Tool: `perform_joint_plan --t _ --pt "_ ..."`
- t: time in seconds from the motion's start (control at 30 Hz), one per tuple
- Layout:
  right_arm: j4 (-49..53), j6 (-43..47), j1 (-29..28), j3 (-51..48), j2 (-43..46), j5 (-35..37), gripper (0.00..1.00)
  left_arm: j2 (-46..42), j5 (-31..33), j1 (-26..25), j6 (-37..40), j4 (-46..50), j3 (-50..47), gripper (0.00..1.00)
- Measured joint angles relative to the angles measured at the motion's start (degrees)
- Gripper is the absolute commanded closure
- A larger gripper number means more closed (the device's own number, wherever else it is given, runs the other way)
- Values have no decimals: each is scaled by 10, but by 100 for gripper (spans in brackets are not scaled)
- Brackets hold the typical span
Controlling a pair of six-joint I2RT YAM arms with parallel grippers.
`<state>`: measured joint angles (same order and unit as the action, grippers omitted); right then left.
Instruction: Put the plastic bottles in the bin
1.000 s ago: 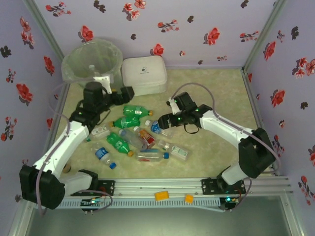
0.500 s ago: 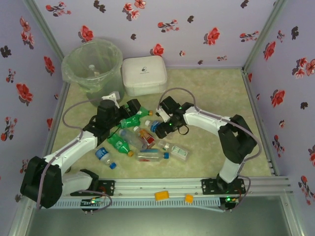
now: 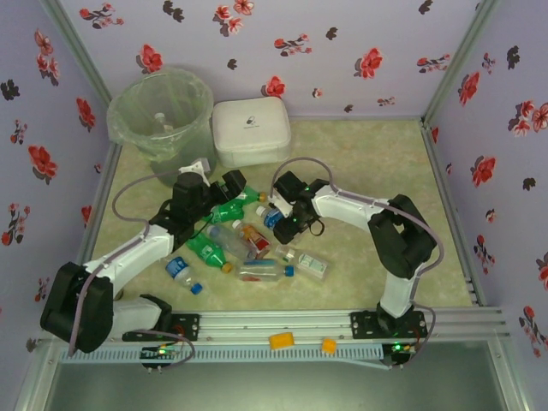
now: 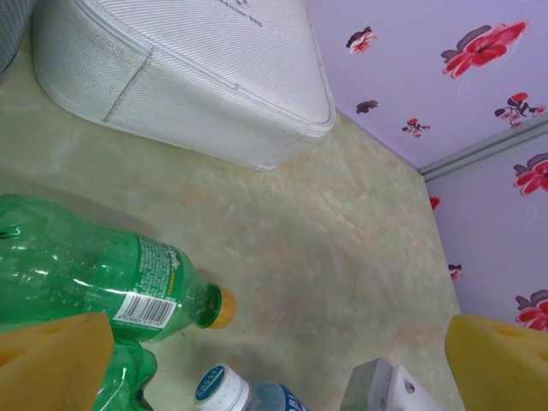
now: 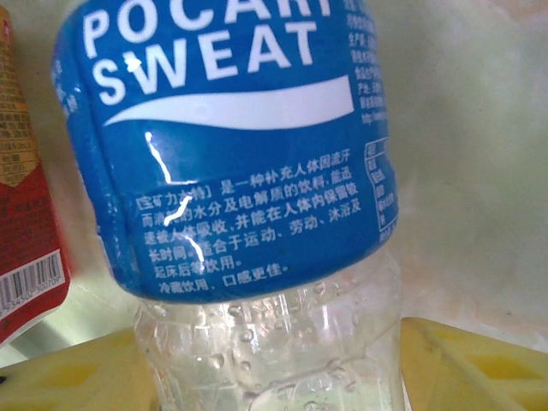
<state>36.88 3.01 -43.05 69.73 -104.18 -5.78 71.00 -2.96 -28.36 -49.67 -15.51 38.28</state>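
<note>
The right gripper (image 5: pixel 274 368) straddles the blue-labelled bottle (image 5: pixel 231 154), its pads at the clear sides; I cannot tell whether they squeeze. The left gripper (image 4: pixel 282 360) hangs wide apart by a green bottle (image 4: pixel 86 274). This looks like the pick-up. Next comes a firm pinch, then a carry to the bin (image 3: pixel 171 150), far left. Roughly ten bottles lie on the table (image 3: pixel 368 154), three green, and there is one bin.

Our left arm stretches far and rightward from its base, and our left gripper (image 3: pixel 234 185) sits well above the table with jaws spread wide. Our right arm bends sharply at the elbow and reaches left. Our right gripper (image 3: pixel 287 224) points down, pads (image 5: pixel 68 377) apart, its grip unclear.
</note>
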Motion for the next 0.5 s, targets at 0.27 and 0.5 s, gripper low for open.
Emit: perform_joint_plan --t 0.27,0.5 --pt "-5 15 -3 -2 -26 21 30 7 0 -4 -2 -3 2 0" --pt "-25 19 -5 -11 -22 35 39 24 0 -12 -2 -3 24 0"
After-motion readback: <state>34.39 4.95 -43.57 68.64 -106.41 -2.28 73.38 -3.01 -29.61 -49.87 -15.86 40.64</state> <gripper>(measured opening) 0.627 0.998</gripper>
